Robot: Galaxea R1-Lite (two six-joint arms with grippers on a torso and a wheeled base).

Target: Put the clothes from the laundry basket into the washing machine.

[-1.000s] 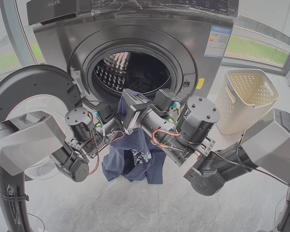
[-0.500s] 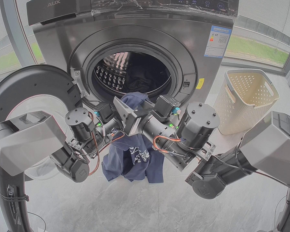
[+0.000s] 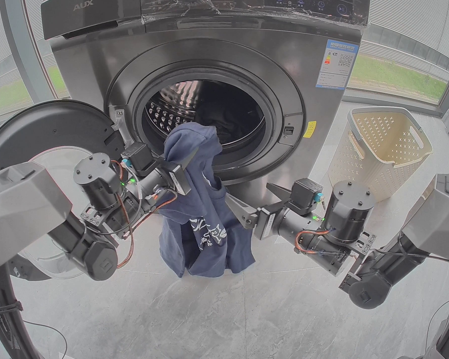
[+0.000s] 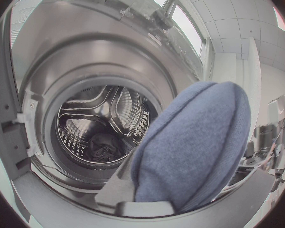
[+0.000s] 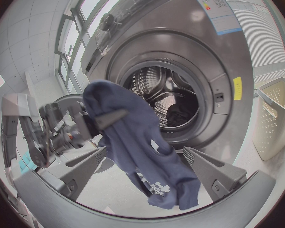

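Left gripper (image 3: 190,158) sits left of centre in the head frame, just in front of the lower rim of the washing machine (image 3: 284,61) opening. Its jaws are clamped on a navy shirt (image 3: 204,220). One finger (image 5: 112,115) lies across the outside of the cloth; the other is buried under the fabric.

The shirt bunches over the gripper at the top and hangs down the centre of the frame, with a white print on the lower part. Can't tell if the hem touches the floor. In the left wrist view the shirt (image 4: 193,143) blocks much of the picture.

Right gripper (image 3: 248,191) is centre-right and lower, beside the hanging shirt, with its jaws spread wide and nothing between them. Contact with the cloth is unclear.

The door (image 3: 45,125) is swung open at the left edge, partly hidden by the left arm. A dark garment (image 4: 103,148) lies in the drum (image 3: 179,110); its shape is hard to make out.

Laundry basket (image 3: 384,150) stands on the floor at mid-right, well apart from the shirt; its bottom is out of sight.
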